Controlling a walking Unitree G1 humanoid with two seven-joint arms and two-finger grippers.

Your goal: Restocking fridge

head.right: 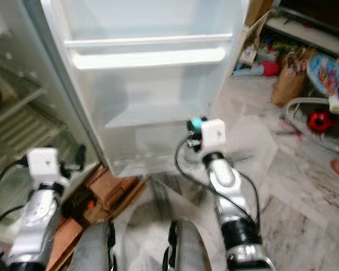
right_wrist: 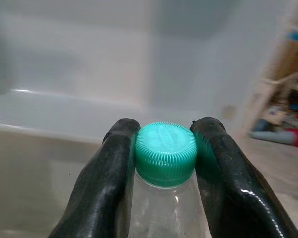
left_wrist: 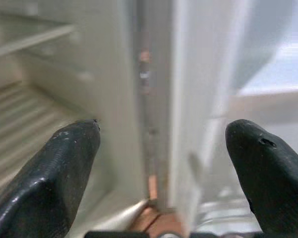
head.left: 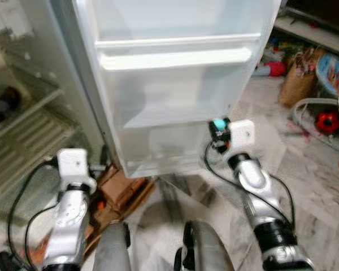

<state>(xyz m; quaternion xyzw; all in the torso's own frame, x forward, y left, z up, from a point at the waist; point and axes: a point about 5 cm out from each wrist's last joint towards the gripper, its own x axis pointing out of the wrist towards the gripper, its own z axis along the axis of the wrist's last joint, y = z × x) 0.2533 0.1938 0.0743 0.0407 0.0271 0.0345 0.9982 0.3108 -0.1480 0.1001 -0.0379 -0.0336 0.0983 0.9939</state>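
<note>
The right tool is clamped on the green cap of a clear bottle, with the bottle hanging down below the fingers by the lower bins of the open fridge door, so the bottle's long axis runs across the fingers. Most of the bottle is cut off below the neck, and from the head only the cap shows, near the door's right edge. The left tool stands with its fingers wide apart, facing the gap between the fridge body and the door.

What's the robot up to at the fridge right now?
Right gripper shut on bottle by its green cap, beside fridge door. Left gripper open, holding nothing. Nothing blocking.
</note>
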